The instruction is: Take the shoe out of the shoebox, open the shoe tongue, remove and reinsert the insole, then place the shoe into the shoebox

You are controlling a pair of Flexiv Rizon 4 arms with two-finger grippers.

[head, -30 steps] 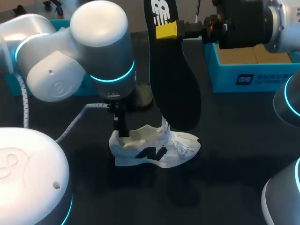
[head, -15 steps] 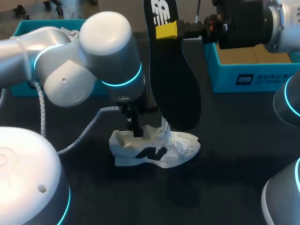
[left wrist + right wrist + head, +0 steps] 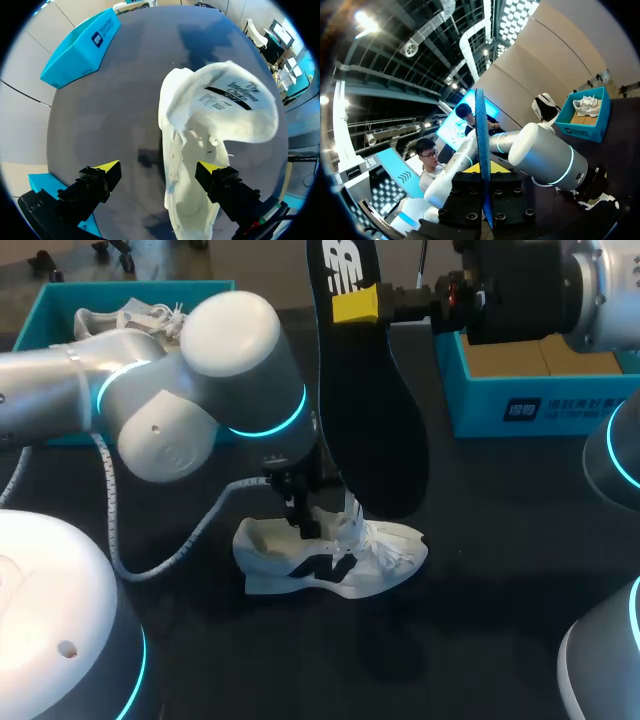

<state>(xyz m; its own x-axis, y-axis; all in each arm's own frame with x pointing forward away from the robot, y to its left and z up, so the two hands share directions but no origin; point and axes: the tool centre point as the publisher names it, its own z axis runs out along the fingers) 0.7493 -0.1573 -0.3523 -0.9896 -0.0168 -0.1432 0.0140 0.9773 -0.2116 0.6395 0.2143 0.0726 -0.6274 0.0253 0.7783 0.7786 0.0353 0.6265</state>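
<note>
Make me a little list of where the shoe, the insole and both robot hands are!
shoe: white, upright on the dark table, outside both boxes
insole: black, held upright, lower end near the shoe
right gripper: shut on the insole
left gripper: open, low over the shoe's opening
left shoebox: blue, holds a second shoe
right shoebox: blue, no shoe visible inside

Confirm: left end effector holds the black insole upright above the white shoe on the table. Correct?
Wrong arm: the right end effector holds the black insole upright above the white shoe on the table, as the head view shows. The left end effector is open at the shoe.
</note>
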